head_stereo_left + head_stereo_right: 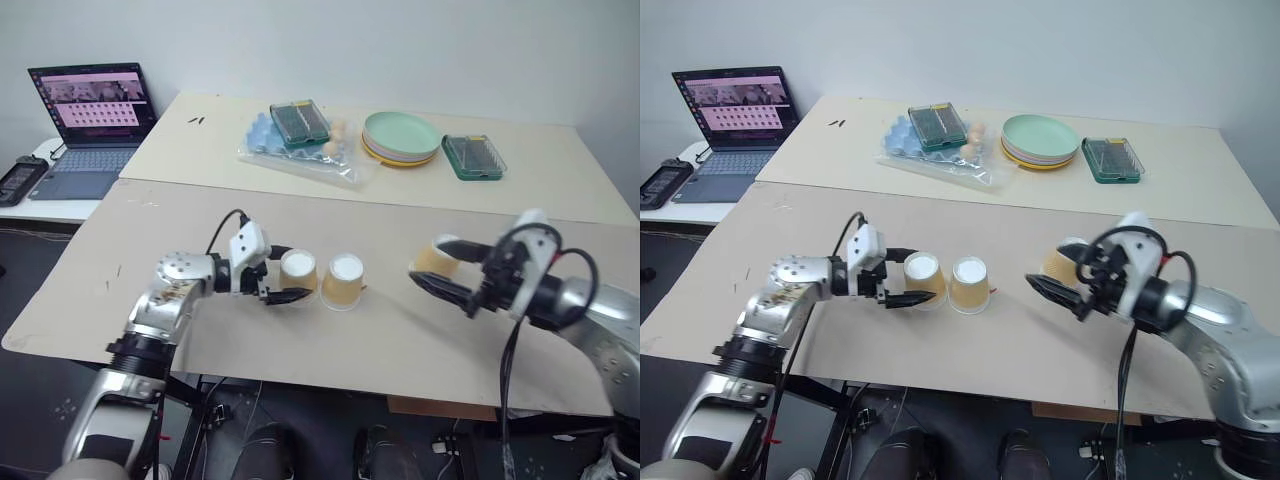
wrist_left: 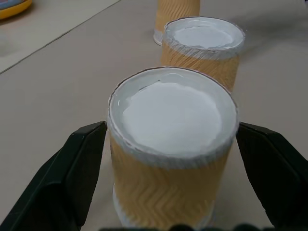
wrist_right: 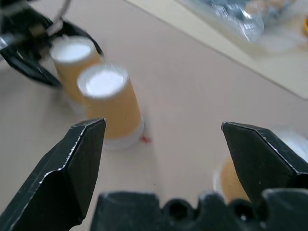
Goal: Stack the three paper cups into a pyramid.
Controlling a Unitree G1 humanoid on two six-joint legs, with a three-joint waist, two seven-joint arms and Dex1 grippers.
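Left-centre of the head view: left gripper (image 1: 283, 275) sits with jaws spread wide around the left cup (image 1: 298, 270), fingers either side and a gap visible on both flanks in the left wrist view, so nothing is held. That cup stands inverted, white base up, long axis vertical; the middle cup (image 1: 343, 281) stands just beside it toward frame centre, also inverted, the pair forming the base row. Right of centre: the third cup (image 1: 437, 257) stands on the table (image 1: 400, 340), partly masked by the right gripper (image 1: 440, 272), whose jaws are also wide and empty. The third cup lies just beside the right fingers, so the right arm is plainly nearer; my reading is that it must be lifted and carried toward frame left onto the pair. Whether the third cup touches the fingers is hard to tell.
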